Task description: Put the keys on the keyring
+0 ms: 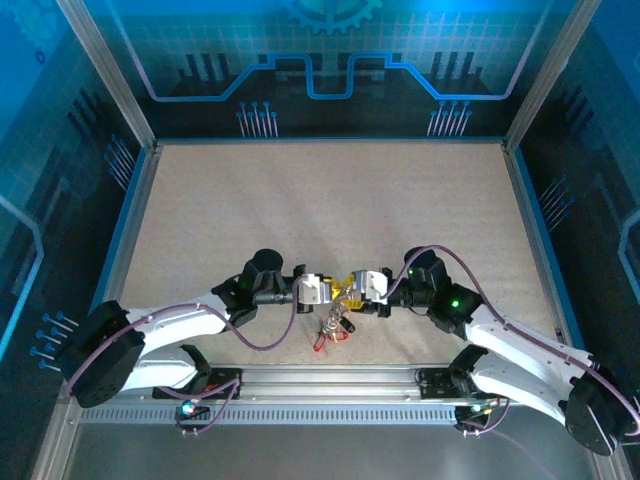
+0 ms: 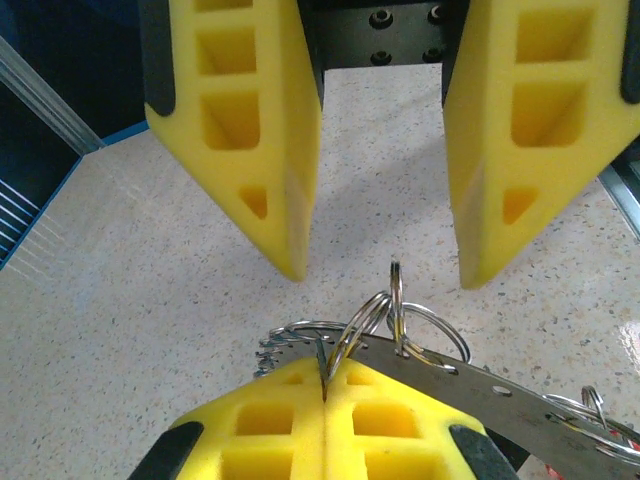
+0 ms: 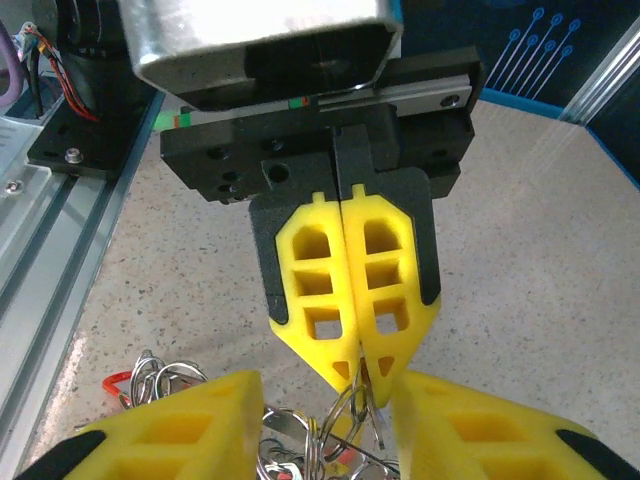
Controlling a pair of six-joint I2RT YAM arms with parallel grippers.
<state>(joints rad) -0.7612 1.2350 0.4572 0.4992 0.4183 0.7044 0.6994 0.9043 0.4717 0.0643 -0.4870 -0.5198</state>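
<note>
I see the left gripper (image 2: pixel 325 385) pinched shut on the keyring (image 2: pixel 372 318), front-centre of the table (image 1: pixel 300 200). Right gripper (image 3: pixel 328 388) stands part open opposite, holding nothing. Keys (image 1: pixel 326 335) dangle below; I can't confirm all are threaded.

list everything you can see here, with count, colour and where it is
keyring: one bunch of wire rings, silver, pinched at the left pincer's tips, between the two pincers
metal strip: one, silver with holes, hanging from the rings
keys: number unclear, silver with a red piece, just below the pincers, near the front of the table
table: one, beige speckled, under everything
rail: one, silver, along the table's near edge
walls: blue printed panels, around the table
left pincer: one, yellow fingers, shut on the keyring
right pincer: one, yellow fingers, open, facing the left one
</note>
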